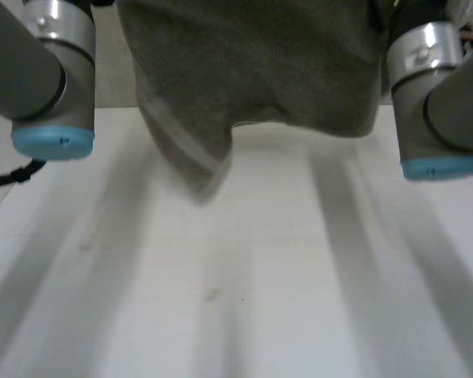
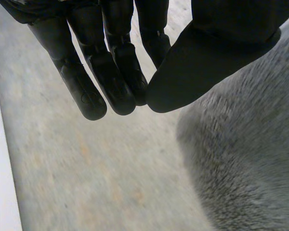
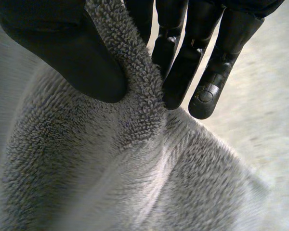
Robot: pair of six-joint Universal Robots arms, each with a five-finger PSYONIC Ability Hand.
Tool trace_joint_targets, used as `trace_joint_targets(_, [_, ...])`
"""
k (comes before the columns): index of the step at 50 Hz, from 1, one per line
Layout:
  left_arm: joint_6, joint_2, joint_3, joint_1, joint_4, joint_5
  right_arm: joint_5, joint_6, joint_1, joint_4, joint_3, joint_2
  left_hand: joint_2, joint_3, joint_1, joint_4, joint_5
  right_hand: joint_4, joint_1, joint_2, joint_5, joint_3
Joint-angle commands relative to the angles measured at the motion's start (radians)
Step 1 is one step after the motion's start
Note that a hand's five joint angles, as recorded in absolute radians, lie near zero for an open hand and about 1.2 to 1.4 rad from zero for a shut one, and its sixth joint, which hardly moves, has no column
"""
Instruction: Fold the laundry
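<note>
Right hand [image 3: 62, 53] is clamped on the grey towel [image 3: 111, 168]: its thumb presses a raised ridge of pile against straight fingers [image 3: 183, 82], and the rest of the cloth falls away below the palm. Left hand [image 2: 216, 43] hangs just beside the towel, close against its fuzzy flank; whether it has any cloth nipped I cannot tell. Farther off, the left arm [image 1: 47, 79] and right arm [image 1: 433, 102] flank the hanging towel, their light-blue caps level with its lower edge. That edge is uneven, the hemmed corner nearer the left arm drooping lowest. Beneath the towel lies the white table [image 1: 236, 315].
</note>
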Motion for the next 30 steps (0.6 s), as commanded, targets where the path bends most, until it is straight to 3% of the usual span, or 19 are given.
trace_joint_targets(1, [0.006, 0.103, -0.499, -0.029, 0.014, 0.037, -0.148, -0.009, 0.019, 0.224, 0.245, -0.016, 0.180, 0.181, 0.197, 0.179, 0.183, 0.202, 0.422, 0.232, 0.237, 0.210])
trace_joint_targets(8, [0.008, 0.099, -0.848, -0.041, 0.013, 0.039, -0.168, -0.029, 0.007, 0.467, 0.451, -0.007, 0.180, 0.181, 0.197, 0.179, 0.183, 0.202, 0.422, 0.232, 0.237, 0.210])
trace_joint_targets(12, [0.009, 0.100, -0.911, -0.058, 0.005, 0.039, -0.173, -0.058, 0.004, 0.515, 0.520, -0.016, 0.180, 0.181, 0.197, 0.179, 0.183, 0.202, 0.422, 0.232, 0.237, 0.210])
trace_joint_targets(13, [0.008, 0.107, -0.928, -0.060, 0.005, 0.040, -0.174, -0.067, 0.006, 0.514, 0.548, -0.019, -0.006, -0.005, 0.011, -0.006, -0.003, 0.202, 0.422, 0.232, 0.237, 0.210])
trace_joint_targets(14, [0.008, 0.107, -0.928, -0.060, 0.005, 0.040, -0.174, -0.067, 0.006, 0.514, 0.548, -0.019, -0.008, -0.007, 0.009, -0.008, -0.005, 0.202, 0.422, 0.232, 0.237, 0.210])
trace_joint_targets(16, [0.008, 0.114, -0.931, -0.061, 0.005, 0.040, -0.182, -0.072, 0.004, 0.511, 0.574, -0.085, -0.584, -0.583, -0.567, -0.584, -0.581, 0.202, 0.422, 0.232, 0.237, 0.210])
trace_joint_targets(19, [0.008, 0.125, -0.925, -0.058, 0.009, 0.040, -0.188, -0.069, 0.009, 0.512, 0.582, -0.200, -0.671, -0.670, -0.654, -0.672, -0.668, 0.202, 0.422, 0.232, 0.237, 0.210])
trace_joint_targets(25, [0.006, 0.165, -0.864, -0.052, 0.017, 0.066, -0.187, -0.069, 0.013, 0.526, 0.568, -0.269, -0.883, -0.882, -0.866, -0.883, -0.880, 0.202, 0.422, 0.232, 0.237, 0.210])
trace_joint_targets(30, [0.006, 0.165, -0.787, -0.060, 0.020, 0.152, -0.188, -0.078, 0.022, 0.546, 0.565, -0.372, -0.968, -0.967, -0.951, -0.968, -0.965, 0.202, 0.422, 0.232, 0.237, 0.210])
